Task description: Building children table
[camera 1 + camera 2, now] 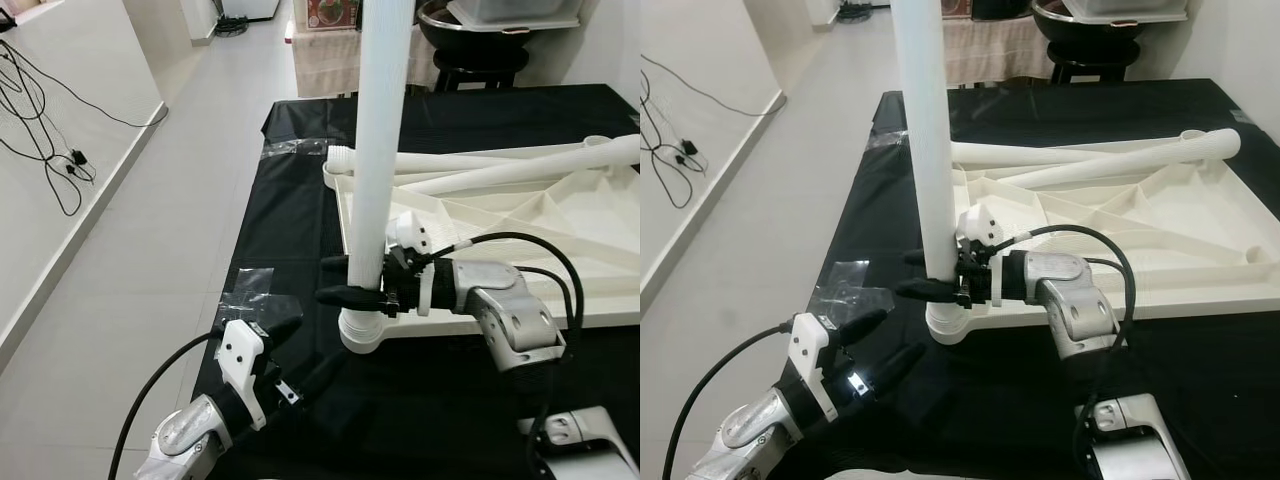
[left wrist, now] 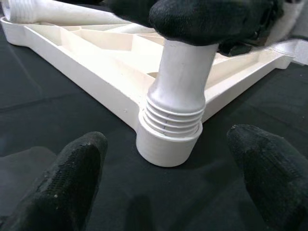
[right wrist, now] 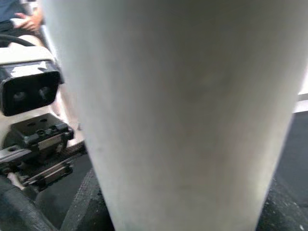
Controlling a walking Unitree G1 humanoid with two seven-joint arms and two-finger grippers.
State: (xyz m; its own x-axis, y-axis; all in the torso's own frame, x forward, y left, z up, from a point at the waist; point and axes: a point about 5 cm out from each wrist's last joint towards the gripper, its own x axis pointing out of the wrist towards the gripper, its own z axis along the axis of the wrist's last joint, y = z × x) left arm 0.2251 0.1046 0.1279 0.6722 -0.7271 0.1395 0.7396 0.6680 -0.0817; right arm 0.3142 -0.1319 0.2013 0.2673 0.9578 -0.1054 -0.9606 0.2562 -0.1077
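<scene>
Low in front, left gripper (image 1: 878, 345) spread and empty over black cloth (image 1: 290, 210), likely poised to help. Beyond, right gripper (image 1: 352, 280) clamped around upright table leg (image 1: 380, 150), threads seated in corner socket (image 2: 166, 149) of upturned white tabletop (image 1: 520, 215), seemingly for screwing in. Two spare legs (image 1: 1090, 165) lying across tabletop.

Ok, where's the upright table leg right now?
The table leg stands in the near-left corner socket of the upturned tabletop, gripped by the right gripper.

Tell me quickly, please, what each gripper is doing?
Left gripper: open, holding nothing.
Right gripper: closed on the upright table leg.
</scene>
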